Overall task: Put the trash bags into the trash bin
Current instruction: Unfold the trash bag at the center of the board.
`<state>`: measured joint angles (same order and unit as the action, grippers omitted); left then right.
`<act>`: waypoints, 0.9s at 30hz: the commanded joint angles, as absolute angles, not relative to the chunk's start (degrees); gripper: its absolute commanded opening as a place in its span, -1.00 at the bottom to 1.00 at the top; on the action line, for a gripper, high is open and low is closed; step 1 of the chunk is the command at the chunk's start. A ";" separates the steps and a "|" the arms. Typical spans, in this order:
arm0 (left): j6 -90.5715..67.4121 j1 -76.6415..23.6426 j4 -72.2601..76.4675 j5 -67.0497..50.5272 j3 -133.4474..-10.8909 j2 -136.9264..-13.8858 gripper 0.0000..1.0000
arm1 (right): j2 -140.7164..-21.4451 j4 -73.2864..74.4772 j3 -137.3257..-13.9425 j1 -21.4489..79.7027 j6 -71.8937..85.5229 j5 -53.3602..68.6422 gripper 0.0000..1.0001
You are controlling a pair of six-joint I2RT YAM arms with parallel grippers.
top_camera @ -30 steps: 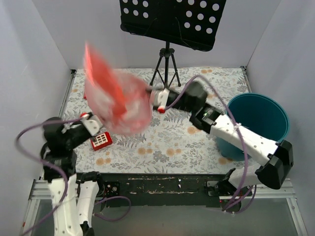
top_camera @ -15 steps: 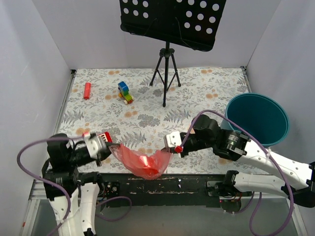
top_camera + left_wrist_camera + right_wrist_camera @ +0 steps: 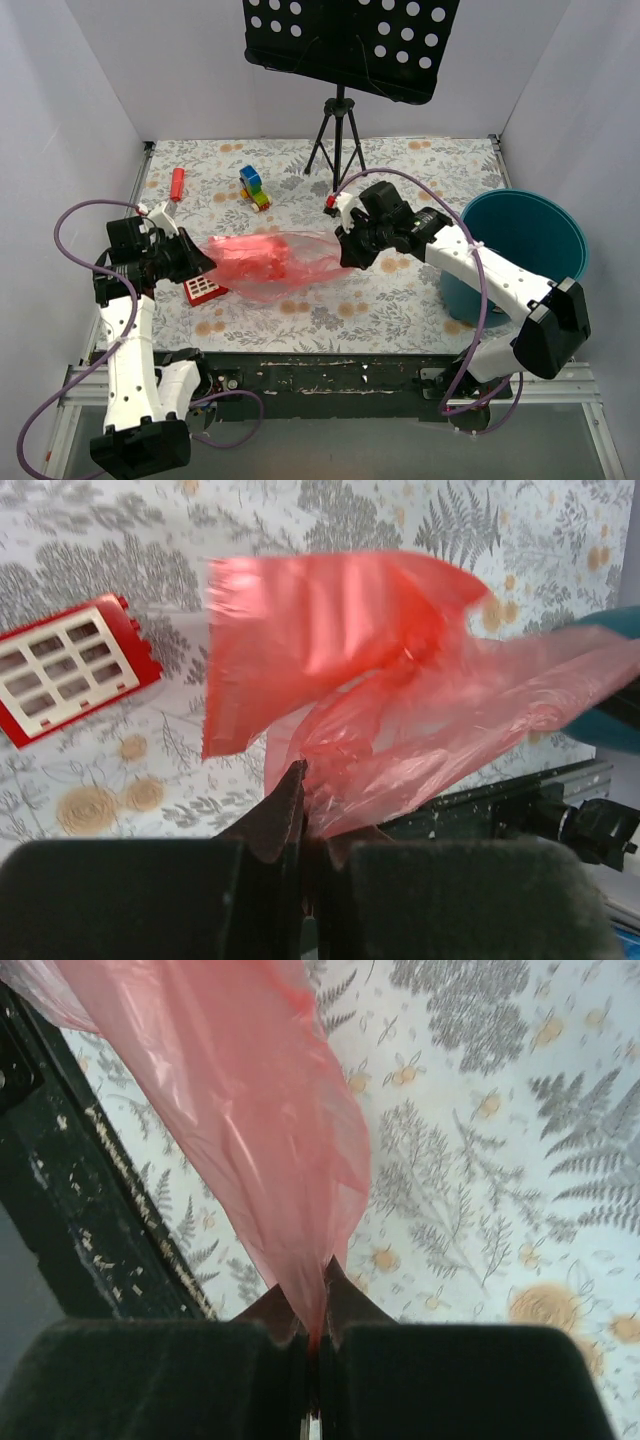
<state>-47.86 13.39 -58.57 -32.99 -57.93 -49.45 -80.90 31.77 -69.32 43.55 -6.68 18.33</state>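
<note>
The red-pink translucent trash bag [image 3: 265, 262] is stretched between both grippers over the middle of the floral mat. My left gripper [image 3: 203, 265] is shut on its left end; in the left wrist view the film [image 3: 380, 670] bunches at my closed fingertips [image 3: 300, 815]. My right gripper [image 3: 345, 255] is shut on its right end; in the right wrist view the bag [image 3: 240, 1110] narrows into my pinched tips [image 3: 314, 1325]. The teal-blue trash bin [image 3: 530, 250] stands at the right edge, upright and apart from the bag.
A red block with white squares [image 3: 204, 289] lies under the bag's left end, also in the left wrist view [image 3: 70, 675]. A small red cylinder [image 3: 177, 184] and a coloured toy [image 3: 254, 188] lie at the back left. A black tripod stand [image 3: 338, 140] rises at the back centre.
Both grippers have brought the bag from the near table edge back over the mat's middle. It now hangs stretched wider between them, the right gripper nearer the bin.
</note>
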 commanded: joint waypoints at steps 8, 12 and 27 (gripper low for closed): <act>-52.38 13.62 -55.30 -28.05 -74.84 -63.68 -1.00 | -96.55 31.12 -95.49 43.42 -9.30 26.63 -0.97; -54.05 15.20 -51.16 -22.16 -102.31 -75.21 -1.00 | -114.56 27.69 -132.26 43.07 -11.69 21.19 -0.97; 3.94 1.40 -49.04 -60.05 -59.03 -47.49 -1.00 | -94.13 26.03 -73.63 49.91 -55.31 22.81 -0.97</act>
<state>-44.29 14.33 -6.63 -39.07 -85.82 -48.45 -89.91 -18.72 -97.25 48.51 -31.86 12.56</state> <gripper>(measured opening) 0.006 0.020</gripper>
